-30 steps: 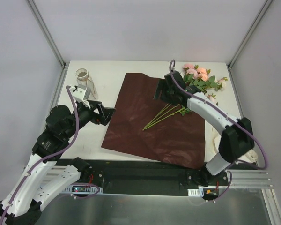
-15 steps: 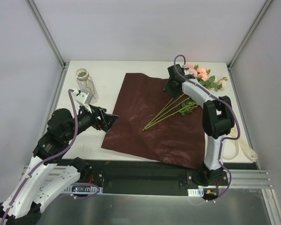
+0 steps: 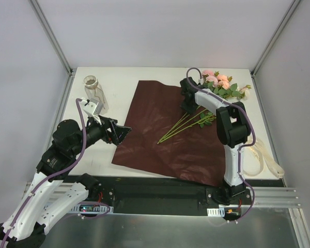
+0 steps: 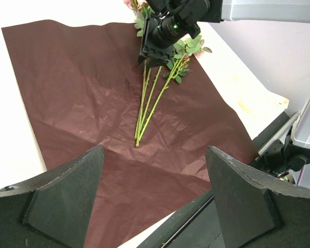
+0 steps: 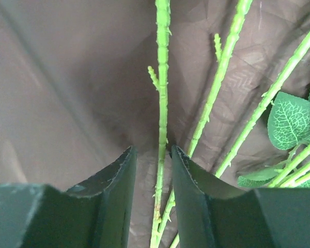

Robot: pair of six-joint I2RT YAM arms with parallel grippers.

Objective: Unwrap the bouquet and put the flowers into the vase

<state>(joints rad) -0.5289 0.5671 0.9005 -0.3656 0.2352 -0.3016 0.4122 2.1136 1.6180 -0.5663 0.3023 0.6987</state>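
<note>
Right pincer [image 5: 152,152]: I had it down on the dark red wrapping paper [image 3: 155,119], at the upper part of the stems, just short of the leaves. Its jaws were drawn close but not pressed together.

Between its jaws: one green stem [image 5: 161,103] ran straight through the gap, with a sliver of dark paper showing on either side. I could not tell whether either finger was touching the stem. In my wrist view, two more stems lay just beside it, outside the gap.

Left pincer [image 4: 154,150]: I held it spread wide and gripping nothing. It hung near the paper's left edge, facing across the sheet toward the stems and well apart from them.

Flowers [image 3: 220,86]: they lay loose on their sides. The pink and cream blooms were at the far right of the table [image 3: 119,82], past the paper's far right corner. The stems fanned out over the paper, cut ends pointing toward the near left.

Wrapping paper: it was opened out flat and creased, covering the middle of the table.

Vase [image 3: 93,89]: clear glass, at the far left of the table, off the paper and well apart from the flowers, just beyond my left arm.

Ribbon [image 3: 266,163]: cream, lying loose by the table's near right edge, off the paper.
</note>
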